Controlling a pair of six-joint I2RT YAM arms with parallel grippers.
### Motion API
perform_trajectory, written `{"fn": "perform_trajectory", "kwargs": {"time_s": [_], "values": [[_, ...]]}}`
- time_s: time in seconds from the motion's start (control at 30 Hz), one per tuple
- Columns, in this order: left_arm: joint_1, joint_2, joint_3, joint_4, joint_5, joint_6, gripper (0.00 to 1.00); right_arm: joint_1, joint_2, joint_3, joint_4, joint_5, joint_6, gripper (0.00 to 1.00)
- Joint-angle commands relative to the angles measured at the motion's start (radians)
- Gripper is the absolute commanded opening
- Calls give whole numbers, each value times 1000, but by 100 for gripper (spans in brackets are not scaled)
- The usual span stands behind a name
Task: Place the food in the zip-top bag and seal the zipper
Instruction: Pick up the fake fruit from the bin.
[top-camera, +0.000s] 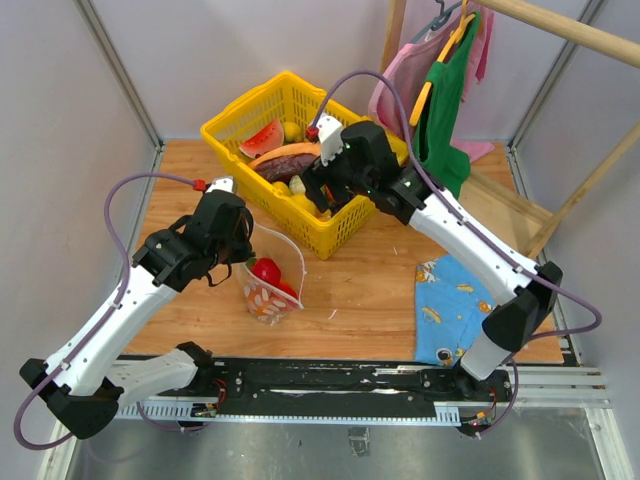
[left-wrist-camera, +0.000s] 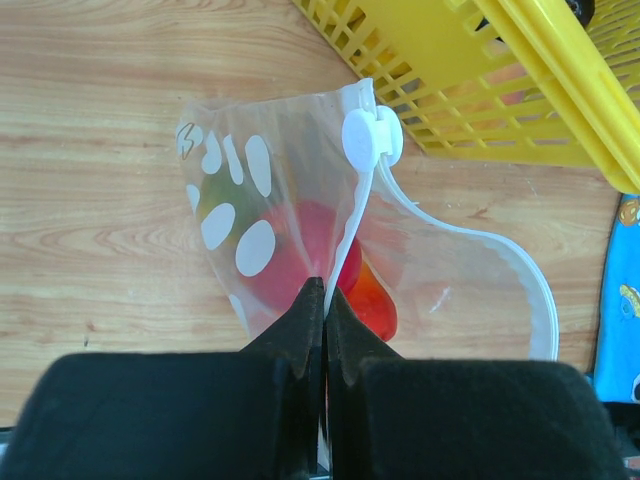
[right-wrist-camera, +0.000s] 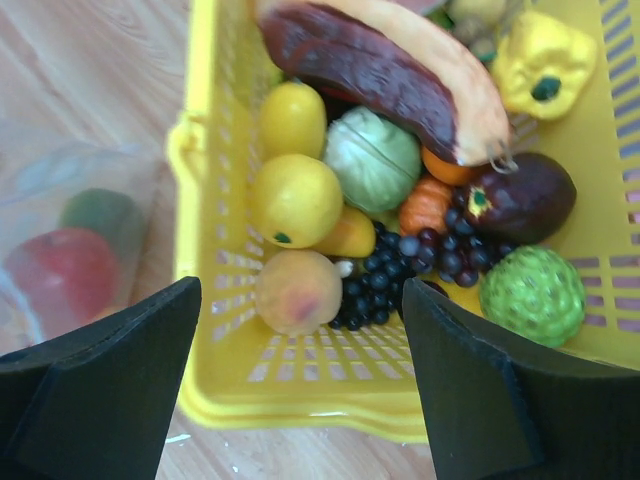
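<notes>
The clear dotted zip-top bag (top-camera: 270, 283) stands open on the table with red, orange and green toy food (left-wrist-camera: 330, 262) inside. My left gripper (left-wrist-camera: 324, 300) is shut on the bag's white zipper rim (left-wrist-camera: 362, 190), just below the white slider (left-wrist-camera: 371, 137). My right gripper (right-wrist-camera: 300, 330) is open and empty above the near corner of the yellow basket (top-camera: 330, 235). Below it lie a peach (right-wrist-camera: 298, 290), dark grapes (right-wrist-camera: 400, 270), yellow lemons (right-wrist-camera: 294, 198), a green cabbage (right-wrist-camera: 372, 158) and more food. The bag also shows blurred in the right wrist view (right-wrist-camera: 70, 250).
A blue patterned cloth (top-camera: 455, 305) lies at the front right. Clothes hang on a wooden rack (top-camera: 450, 90) at the back right. The basket's wall (left-wrist-camera: 500, 90) stands close behind the bag. Grey enclosure walls surround the wooden table (top-camera: 370, 290).
</notes>
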Motion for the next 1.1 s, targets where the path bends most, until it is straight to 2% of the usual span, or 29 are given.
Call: {"fn": "perform_trajectory", "kwargs": {"time_s": [0.0,0.43,1.07], "values": [[5,-1,23,-12,-11,5,0,-37,83,83,-116,131,15,82],[5,-7,16,-6,-1,7,0,-100,325,187,-160,571,-115,84],[5,-1,27,-8,3,13,0,-168,627,326,-192,749,-221,91]]}}
